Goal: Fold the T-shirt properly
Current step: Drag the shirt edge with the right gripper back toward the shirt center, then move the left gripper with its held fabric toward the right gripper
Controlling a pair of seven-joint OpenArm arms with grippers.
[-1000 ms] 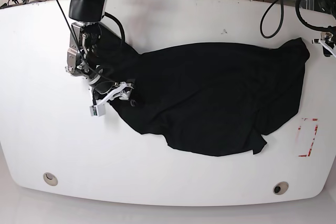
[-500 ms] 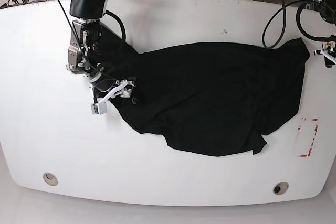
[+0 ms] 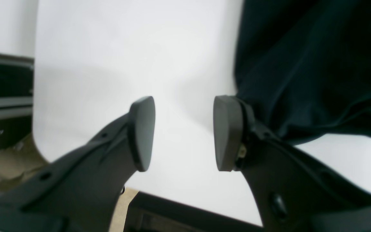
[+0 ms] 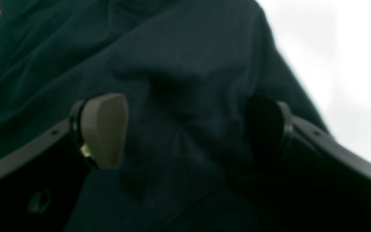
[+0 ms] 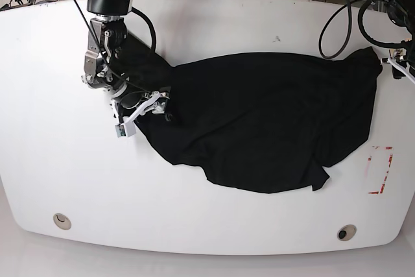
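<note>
My right gripper (image 4: 188, 132) has its jaws spread wide over the shirt (image 5: 272, 121), nothing pinched. My left gripper (image 3: 184, 133) is parted on nothing, over bare table (image 3: 124, 48) beside the cloth edge. The shirt sprawls crumpled across frame center in the base view.

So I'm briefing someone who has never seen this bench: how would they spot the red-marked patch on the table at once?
Start from the big white oval table and the crumpled black cloth T-shirt spread over its middle. Just beyond the shirt's edge, on the base view's right near the table's rim, lies a small pale rectangle edged in red tape. It is the only red thing on the tabletop.
</note>
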